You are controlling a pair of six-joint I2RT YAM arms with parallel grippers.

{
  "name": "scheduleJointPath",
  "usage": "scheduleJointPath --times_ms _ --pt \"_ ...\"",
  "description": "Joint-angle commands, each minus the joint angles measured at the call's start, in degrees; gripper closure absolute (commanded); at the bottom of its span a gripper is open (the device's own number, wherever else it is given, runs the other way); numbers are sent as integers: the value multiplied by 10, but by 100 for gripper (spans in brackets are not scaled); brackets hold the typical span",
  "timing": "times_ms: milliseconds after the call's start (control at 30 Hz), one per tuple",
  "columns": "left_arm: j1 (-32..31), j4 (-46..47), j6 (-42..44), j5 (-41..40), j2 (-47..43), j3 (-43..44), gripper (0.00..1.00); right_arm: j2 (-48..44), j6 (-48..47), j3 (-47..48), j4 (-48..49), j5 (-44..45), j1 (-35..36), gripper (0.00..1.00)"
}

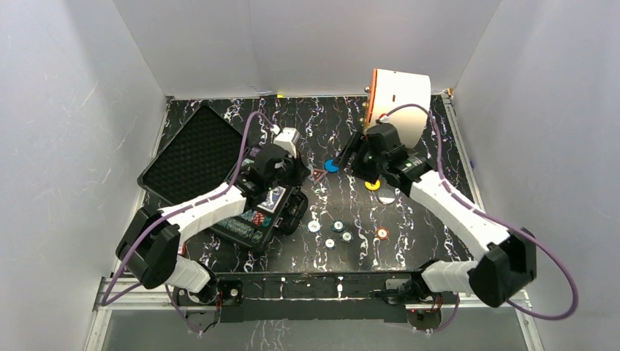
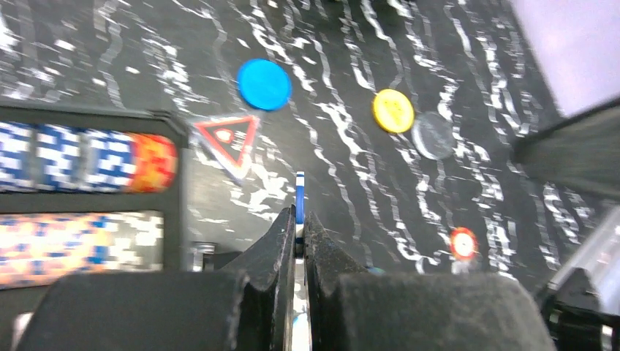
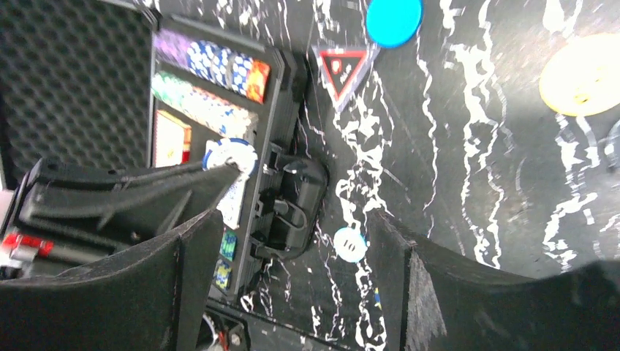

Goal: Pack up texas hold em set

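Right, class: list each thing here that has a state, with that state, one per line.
case: open, lid laid back.
left gripper: shut on a blue-white chip, held on edge.
right gripper: open, holding nothing.
loose chips: flat on the table, outside the case.
blue button: flat on the table.
yellow button: flat on the table.
white cylinder: lying on its side.

Your left arm (image 1: 205, 208) grips; your right arm (image 1: 453, 205) hangs open-handed.
Your left gripper (image 2: 300, 219) is pinched on a blue-and-white chip (image 2: 300, 191) held edge-up; your right gripper (image 3: 296, 223) has fingers spread wide. Both arms reach forward, angled toward each other.
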Motion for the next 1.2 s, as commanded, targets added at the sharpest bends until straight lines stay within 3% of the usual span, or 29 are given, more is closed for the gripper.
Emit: scheduleJointPath --times_ms 0,200,467,1167 --pt "49 -172 143 -14 -20 66 100 -66 -52 0 19 79 -6 19" --pt "93 -316 253 -46 67 188 100 -104 -71 -39 31 102 -5 19" --pt "99 -359 295 -63 167 284 100 -85 -80 -43 22 82 -5 19" --pt "100 -375 320 -122 234 326 100 -70 -78 -49 27 65 -6 19"
